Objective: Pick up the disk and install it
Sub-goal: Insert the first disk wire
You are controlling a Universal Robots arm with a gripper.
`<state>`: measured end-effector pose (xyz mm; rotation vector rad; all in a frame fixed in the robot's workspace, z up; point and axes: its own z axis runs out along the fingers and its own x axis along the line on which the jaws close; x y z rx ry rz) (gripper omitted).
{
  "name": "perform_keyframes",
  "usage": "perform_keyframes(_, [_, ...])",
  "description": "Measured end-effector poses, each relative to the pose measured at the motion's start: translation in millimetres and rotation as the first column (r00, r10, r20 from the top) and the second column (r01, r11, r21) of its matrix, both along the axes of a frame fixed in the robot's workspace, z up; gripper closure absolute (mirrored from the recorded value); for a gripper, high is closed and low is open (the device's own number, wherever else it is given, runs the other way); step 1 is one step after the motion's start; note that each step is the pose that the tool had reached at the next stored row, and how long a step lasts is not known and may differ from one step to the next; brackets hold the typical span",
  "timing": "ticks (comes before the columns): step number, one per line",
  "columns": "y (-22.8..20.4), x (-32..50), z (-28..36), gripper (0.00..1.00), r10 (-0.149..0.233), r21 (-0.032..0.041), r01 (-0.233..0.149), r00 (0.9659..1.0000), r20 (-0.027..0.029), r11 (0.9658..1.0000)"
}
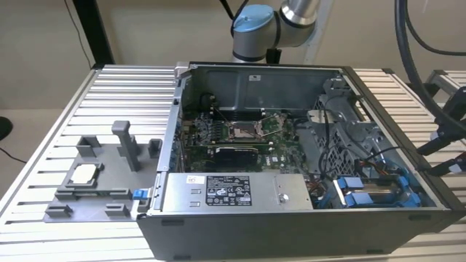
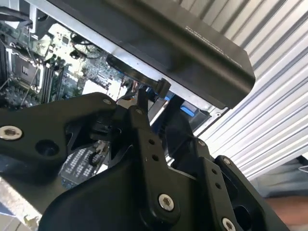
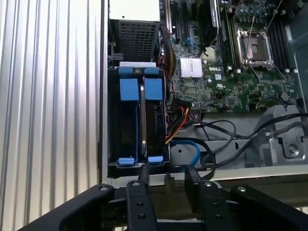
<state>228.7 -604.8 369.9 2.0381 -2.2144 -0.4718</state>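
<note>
The disk (image 3: 155, 122), framed by a blue plastic bracket, stands on edge in the drive bay at a corner of the open computer case. The exterior view shows it low on its right (image 1: 378, 189). A second blue-bracketed slot (image 3: 128, 122) lies right beside it. My gripper (image 3: 166, 179) hovers just outside the case wall, in line with the bay and a short way from the disk. It is open, with nothing between its two black fingers (image 3: 143, 180). Its black body shows at the exterior view's right edge (image 1: 446, 147).
The case (image 1: 291, 229) lies open on a slatted aluminium table (image 1: 109, 109). Inside are the motherboard (image 1: 240, 136), a grey power supply with a black label (image 1: 226, 191) and loose cables (image 3: 216, 132). A grey tray (image 1: 95, 185) holding a small silver chip sits at the exterior view's left.
</note>
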Motion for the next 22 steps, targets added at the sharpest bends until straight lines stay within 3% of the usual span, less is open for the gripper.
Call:
perform_keyframes(4, [-0.1,1.1,-5.9,0.00,-0.039,0.0052,0.039,0.9992,-0.0001,0.9992])
perform_keyframes(10, [-0.8,7.4,-11.4,0.00,-0.045,0.0137,0.045,0.9990,-0.0005,0.9989])
perform_keyframes(20, [-0.8,7.4,-12.0,0.00,-0.057,0.0164,0.057,0.9984,-0.0006,0.9982])
perform_keyframes(21, [-1.5,7.3,-12.0,0.00,-0.057,0.0248,0.057,0.9984,-0.0011,0.9980])
perform_keyframes(22, [-2.6,7.3,-12.1,0.00,-0.057,0.0377,0.057,0.9984,-0.0019,0.9976])
